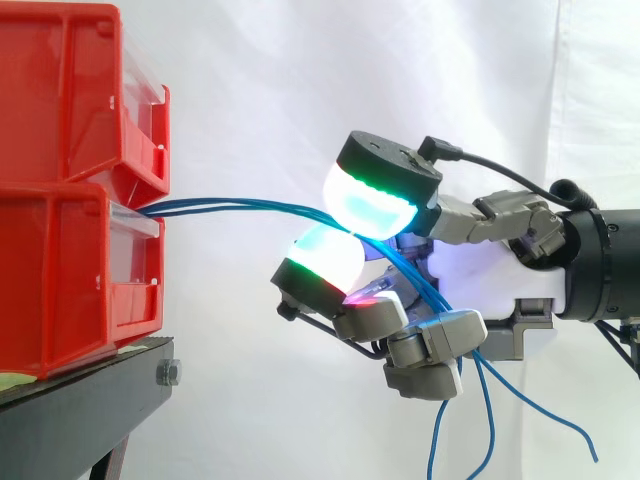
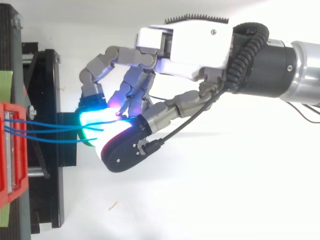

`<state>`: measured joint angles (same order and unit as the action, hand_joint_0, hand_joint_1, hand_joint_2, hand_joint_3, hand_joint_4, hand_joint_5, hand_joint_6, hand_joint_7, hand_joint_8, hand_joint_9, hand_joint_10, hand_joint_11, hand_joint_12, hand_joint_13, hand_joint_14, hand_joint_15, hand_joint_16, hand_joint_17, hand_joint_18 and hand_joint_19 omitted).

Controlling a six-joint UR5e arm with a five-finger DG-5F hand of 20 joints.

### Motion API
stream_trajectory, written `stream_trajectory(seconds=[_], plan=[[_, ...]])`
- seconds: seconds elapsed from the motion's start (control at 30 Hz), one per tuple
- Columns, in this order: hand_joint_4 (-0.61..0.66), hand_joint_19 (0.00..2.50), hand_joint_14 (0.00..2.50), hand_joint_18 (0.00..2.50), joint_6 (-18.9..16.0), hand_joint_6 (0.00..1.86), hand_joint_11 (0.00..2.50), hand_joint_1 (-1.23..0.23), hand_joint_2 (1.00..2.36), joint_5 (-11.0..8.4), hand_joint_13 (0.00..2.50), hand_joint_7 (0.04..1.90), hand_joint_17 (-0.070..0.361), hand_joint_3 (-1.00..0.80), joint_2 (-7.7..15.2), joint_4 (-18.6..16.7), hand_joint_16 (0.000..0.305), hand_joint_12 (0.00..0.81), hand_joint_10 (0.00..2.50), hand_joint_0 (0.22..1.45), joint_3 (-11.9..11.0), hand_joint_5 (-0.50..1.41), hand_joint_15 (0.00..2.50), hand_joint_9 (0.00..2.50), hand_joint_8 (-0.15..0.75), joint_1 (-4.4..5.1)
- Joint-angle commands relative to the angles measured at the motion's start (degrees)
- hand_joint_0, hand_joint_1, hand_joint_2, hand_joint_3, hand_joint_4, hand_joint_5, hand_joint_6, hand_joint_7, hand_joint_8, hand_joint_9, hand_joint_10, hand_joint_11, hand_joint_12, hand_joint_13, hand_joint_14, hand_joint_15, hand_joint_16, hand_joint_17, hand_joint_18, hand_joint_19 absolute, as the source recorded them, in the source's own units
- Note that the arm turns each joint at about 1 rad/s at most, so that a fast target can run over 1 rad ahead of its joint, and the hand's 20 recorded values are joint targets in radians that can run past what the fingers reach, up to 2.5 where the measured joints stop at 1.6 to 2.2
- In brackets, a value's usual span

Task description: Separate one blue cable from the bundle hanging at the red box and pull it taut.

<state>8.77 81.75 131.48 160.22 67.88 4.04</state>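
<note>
Several thin blue cables [image 1: 240, 207] come out of the slot at the top of the lower red box [image 1: 60, 290] and run almost straight to the right, with a slight arch. My hand [image 1: 470, 275] is to the right of the boxes, its fingers curled. A glowing thumb pad [image 1: 375, 200] and a finger pad [image 1: 325, 255] pinch the cables together. From above, three strands [image 2: 50, 131] leave the red box [image 2: 12, 150] and meet at the green-lit pads. Behind the pinch the cables cross the palm, and their loose ends [image 1: 540, 405] hang below it.
A second red box [image 1: 70, 90] is stacked on the lower one. Both stand on a black stand [image 1: 80, 400] at the left. A white curtain hangs behind, and there is open air under the hand.
</note>
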Motion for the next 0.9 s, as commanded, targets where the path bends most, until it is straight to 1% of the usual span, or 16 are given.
stream_trajectory(seconds=[0.0,0.1,0.17,0.23,0.43,0.5,0.53,0.57,0.6,0.7,0.77,0.87], plan=[[0.14,1.14,0.16,1.17,-0.2,0.91,1.39,-0.92,1.00,0.08,1.35,1.24,0.094,-0.50,0.0,-0.1,0.042,0.316,0.00,0.65,0.4,-0.16,1.89,1.11,0.279,0.09],[0.13,1.14,0.17,1.17,-0.2,0.91,1.40,-0.93,1.00,-0.01,1.34,1.23,0.096,-0.50,0.0,-0.3,0.043,0.308,0.00,0.62,0.4,-0.16,1.91,1.11,0.278,0.18],[0.11,1.14,0.18,1.16,-0.2,0.91,1.40,-0.93,1.00,-0.01,1.34,1.20,0.097,-0.50,0.0,-0.3,0.043,0.322,0.01,0.60,0.4,-0.16,1.91,1.11,0.285,0.18],[0.11,1.13,0.18,1.15,-0.2,0.91,1.39,-0.94,1.00,-0.19,1.33,1.18,0.100,-0.50,0.0,-0.3,0.044,0.311,0.01,0.59,0.4,-0.16,1.89,1.11,0.281,0.27],[0.12,1.13,0.23,1.13,-0.2,0.91,1.39,-0.98,1.00,-0.27,1.30,1.11,0.106,-0.50,0.0,-0.3,0.047,0.328,0.01,0.54,0.5,-0.15,1.87,1.10,0.280,0.18],[0.13,1.12,0.35,1.15,-0.2,0.91,1.38,-0.91,1.00,-0.27,1.28,1.07,0.115,-0.50,0.0,-0.3,0.051,0.344,0.00,0.48,0.5,-0.15,1.77,1.10,0.303,0.27],[0.14,1.12,0.36,1.16,-0.2,0.91,1.38,-0.85,1.00,-0.27,1.28,1.04,0.116,-0.50,0.0,-0.3,0.052,0.353,0.00,0.47,0.5,-0.15,1.75,1.11,0.305,0.18],[0.14,1.12,0.35,1.15,-0.2,0.91,1.37,-0.83,1.00,-0.27,1.29,1.02,0.115,-0.50,0.0,-0.3,0.051,0.347,0.00,0.48,0.5,-0.15,1.75,1.12,0.304,0.27],[0.14,1.13,0.30,1.15,-0.2,0.89,1.38,-0.77,1.00,-0.27,1.34,1.05,0.109,-0.50,0.0,-0.3,0.048,0.331,0.00,0.51,0.5,-0.14,1.79,1.18,0.289,0.27],[0.13,1.13,0.25,1.17,-0.2,0.88,1.41,-0.68,1.00,-0.27,1.35,1.06,0.104,-0.50,0.0,-0.6,0.046,0.320,0.00,0.54,0.5,-0.14,1.83,1.20,0.279,0.27],[0.13,1.14,0.24,1.16,-0.2,0.87,1.41,-0.64,1.00,-0.89,1.35,1.09,0.102,-0.50,0.0,-1.4,0.045,0.315,0.01,0.55,0.5,-0.14,1.84,1.20,0.277,0.18],[0.08,1.14,0.20,1.14,-0.2,0.87,1.40,-0.62,1.00,-1.15,1.35,1.16,0.096,-0.50,0.0,-1.8,0.043,0.300,0.01,0.60,0.5,-0.15,1.87,1.18,0.261,0.27]])
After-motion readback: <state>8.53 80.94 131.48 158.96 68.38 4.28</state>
